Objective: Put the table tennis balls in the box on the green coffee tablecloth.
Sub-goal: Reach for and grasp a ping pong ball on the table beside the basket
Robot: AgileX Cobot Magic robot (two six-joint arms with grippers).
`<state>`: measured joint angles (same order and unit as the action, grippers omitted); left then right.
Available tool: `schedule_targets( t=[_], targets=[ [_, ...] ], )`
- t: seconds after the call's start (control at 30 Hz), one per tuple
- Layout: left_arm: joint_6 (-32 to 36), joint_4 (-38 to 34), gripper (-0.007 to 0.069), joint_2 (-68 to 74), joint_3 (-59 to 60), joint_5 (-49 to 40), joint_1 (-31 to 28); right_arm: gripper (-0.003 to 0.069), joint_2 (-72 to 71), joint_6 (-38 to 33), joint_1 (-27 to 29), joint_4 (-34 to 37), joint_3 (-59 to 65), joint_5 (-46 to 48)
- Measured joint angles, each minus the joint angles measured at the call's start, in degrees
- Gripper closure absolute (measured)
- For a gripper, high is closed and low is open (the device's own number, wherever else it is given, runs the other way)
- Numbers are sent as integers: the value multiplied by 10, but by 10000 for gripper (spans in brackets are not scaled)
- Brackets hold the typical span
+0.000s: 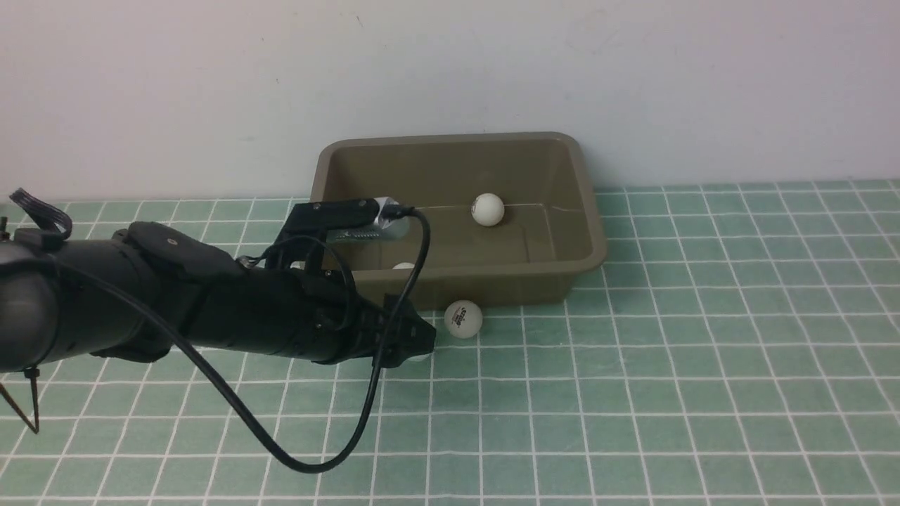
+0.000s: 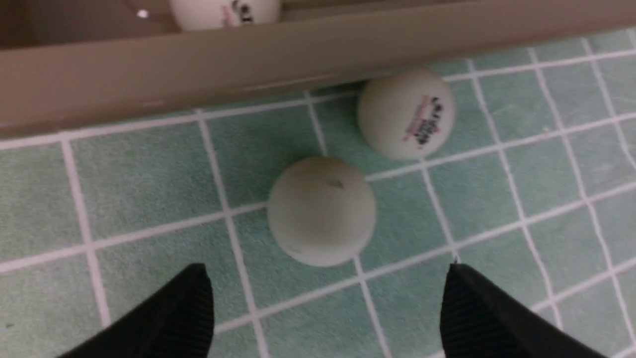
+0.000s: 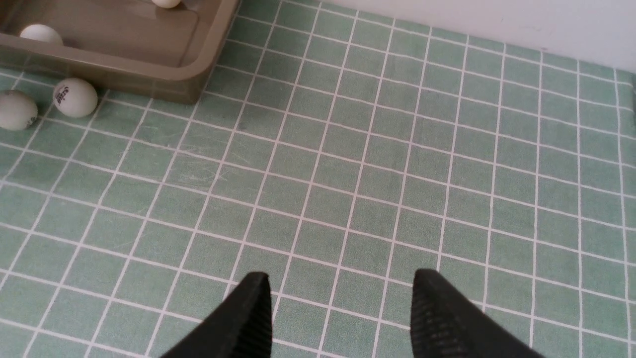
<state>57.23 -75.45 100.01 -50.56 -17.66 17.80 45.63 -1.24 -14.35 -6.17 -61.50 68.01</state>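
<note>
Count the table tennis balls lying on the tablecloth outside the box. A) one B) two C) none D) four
B: a printed ball and another ball lie on the tablecloth in front of the box; two others, a far ball and a near ball, sit inside it.

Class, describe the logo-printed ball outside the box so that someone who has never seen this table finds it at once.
Find the olive-brown box on the green checked cloth, against the wall. Two white balls lie on the cloth before its near side. Yours is the ball closer to that side, logo showing; its neighbour sits farther out, just ahead of the open left fingers.
</note>
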Motion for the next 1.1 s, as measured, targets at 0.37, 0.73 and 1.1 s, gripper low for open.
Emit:
schedule_targets(
  t=[0.37,0.73,1.1],
  targets=[
    [106,-104,73,58,-45,18,17,303,0,-10,0,1,0,-1],
    [146,-136,73,80,-51,44,29,303,0,-10,0,2,0,-1],
    [169,-137,73,98,-51,62,29,303,0,-10,0,2,0,-2]
  ],
)
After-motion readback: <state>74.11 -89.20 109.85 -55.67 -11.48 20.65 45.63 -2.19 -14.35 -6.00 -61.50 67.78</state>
